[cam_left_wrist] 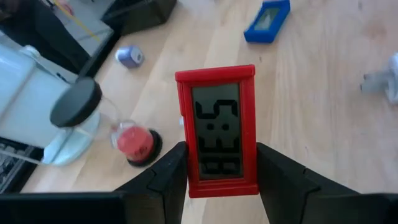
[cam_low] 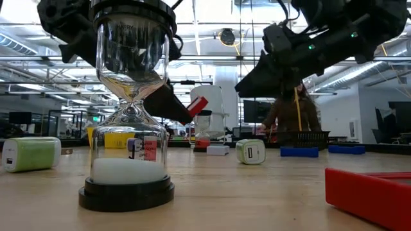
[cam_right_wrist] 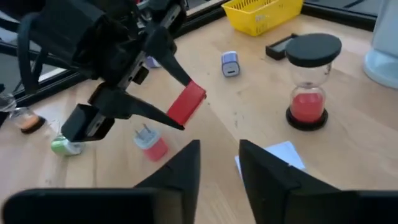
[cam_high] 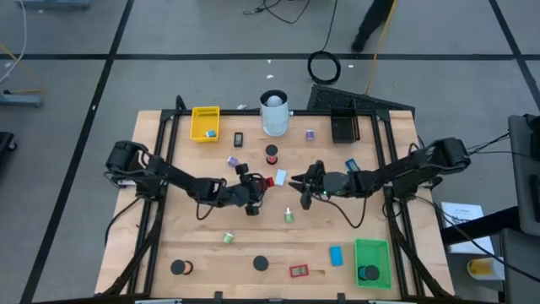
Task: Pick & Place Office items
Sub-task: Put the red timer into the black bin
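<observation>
**Left gripper holds a red clock; right gripper parted above the table**

Nearest the low camera, we see an hourglass with white sand (cam_low: 131,106) standing on the wooden table (cam_high: 211,262). Along that near edge lie another black-capped hourglass (cam_high: 261,264), a red framed piece (cam_high: 299,271), a blue block (cam_high: 336,255) and the green tray (cam_high: 372,261).

At mid-table, the left gripper (cam_left_wrist: 217,171) is clamped on a small red digital clock (cam_left_wrist: 216,129), one finger pressing each long side, lifted off the wood. Facing it, the right gripper (cam_right_wrist: 219,163) hangs with its fingers slightly apart and nothing between them; a white block (cam_right_wrist: 278,157) lies on the table just beyond its tips. A red plug adapter (cam_right_wrist: 151,144) and a green-and-white adapter (cam_right_wrist: 65,145) rest under the left arm.

Farther back stand a red-sand hourglass (cam_right_wrist: 308,81), a small bluish adapter (cam_right_wrist: 229,64), the yellow tray (cam_high: 205,123), the tall white cylinder (cam_high: 274,112) and the black tray (cam_high: 344,127).
</observation>
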You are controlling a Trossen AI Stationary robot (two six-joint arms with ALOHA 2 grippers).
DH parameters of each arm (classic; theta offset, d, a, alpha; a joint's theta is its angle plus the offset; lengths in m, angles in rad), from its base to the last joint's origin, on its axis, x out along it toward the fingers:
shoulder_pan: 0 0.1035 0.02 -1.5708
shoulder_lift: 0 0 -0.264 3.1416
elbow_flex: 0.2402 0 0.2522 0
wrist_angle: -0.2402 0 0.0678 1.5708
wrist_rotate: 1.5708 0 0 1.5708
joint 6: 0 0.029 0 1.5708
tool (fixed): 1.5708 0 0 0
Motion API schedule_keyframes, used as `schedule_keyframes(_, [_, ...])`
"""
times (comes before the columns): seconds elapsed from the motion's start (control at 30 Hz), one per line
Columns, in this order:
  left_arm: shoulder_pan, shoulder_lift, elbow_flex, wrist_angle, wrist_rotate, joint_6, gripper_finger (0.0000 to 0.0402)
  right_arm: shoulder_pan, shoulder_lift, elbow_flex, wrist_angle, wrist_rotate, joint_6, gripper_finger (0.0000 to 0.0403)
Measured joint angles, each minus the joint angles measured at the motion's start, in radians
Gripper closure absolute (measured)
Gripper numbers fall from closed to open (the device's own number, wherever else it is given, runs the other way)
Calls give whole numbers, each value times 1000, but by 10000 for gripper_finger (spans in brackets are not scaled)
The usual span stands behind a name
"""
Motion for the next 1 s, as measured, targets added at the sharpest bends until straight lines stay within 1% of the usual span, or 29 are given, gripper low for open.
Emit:
schedule_keyframes(0.17, [9, -1, 0, 11, 1, -11, 236, 0, 19, 0, 45, 1, 3, 245])
schedule_keyframes(0.33, [8, -1, 0, 19, 28, -11, 236, -1, 27, 0, 73, 2, 2, 214])
schedule_keyframes(0.5, [9, -1, 0, 26, 28, -12, 236, -1, 26, 0, 78, 52, 3, 194])
schedule_keyframes(1.0, [8, -1, 0, 28, 29, -15, 236, -2, 26, 0, 92, 53, 29, 137])
